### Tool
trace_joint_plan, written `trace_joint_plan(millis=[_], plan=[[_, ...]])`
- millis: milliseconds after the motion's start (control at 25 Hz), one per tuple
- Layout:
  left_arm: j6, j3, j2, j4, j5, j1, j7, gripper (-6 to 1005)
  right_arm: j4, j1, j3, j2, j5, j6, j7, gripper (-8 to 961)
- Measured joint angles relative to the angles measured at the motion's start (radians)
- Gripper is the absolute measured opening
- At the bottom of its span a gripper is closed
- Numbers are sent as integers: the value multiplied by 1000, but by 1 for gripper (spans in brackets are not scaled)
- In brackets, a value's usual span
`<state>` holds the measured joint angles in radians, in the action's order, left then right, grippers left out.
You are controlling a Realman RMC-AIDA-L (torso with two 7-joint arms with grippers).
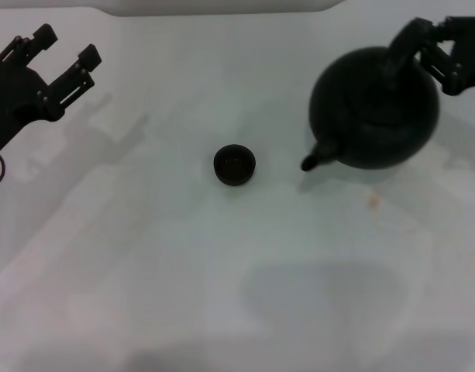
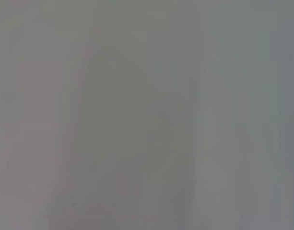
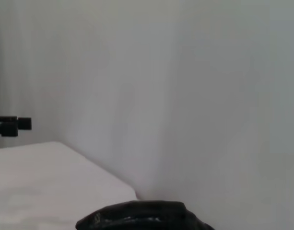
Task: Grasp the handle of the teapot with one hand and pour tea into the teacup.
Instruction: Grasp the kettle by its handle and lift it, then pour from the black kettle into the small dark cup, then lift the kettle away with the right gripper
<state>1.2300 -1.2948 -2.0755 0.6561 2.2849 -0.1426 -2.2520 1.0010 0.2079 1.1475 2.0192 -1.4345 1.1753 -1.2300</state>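
The teapot, round and matte black, is at the right of the head view, its spout pointing toward the teacup. The teapot looks raised a little above the white table, with its shadow showing below it. My right gripper is shut on the handle of the teapot at the pot's far right. The teacup, small and dark, stands upright at the table's middle, a spout's length to the left of the spout. The pot's dark top shows in the right wrist view. No tea is visible. My left gripper is open and empty at the far left.
The white table has a small brownish spot below the teapot. A pale wall or edge runs along the back. The left wrist view shows only plain grey. The left gripper shows far off in the right wrist view.
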Motion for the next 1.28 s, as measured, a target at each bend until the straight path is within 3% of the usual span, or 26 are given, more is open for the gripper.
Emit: trace_joint_plan(millis=[600, 1280], plan=[[2, 0, 0, -17, 5, 1, 17, 768, 109, 39, 362, -4, 68, -450, 98, 129], [-4, 0, 0, -28, 9, -12, 17, 769, 152, 63, 549, -7, -24, -700, 102, 116]])
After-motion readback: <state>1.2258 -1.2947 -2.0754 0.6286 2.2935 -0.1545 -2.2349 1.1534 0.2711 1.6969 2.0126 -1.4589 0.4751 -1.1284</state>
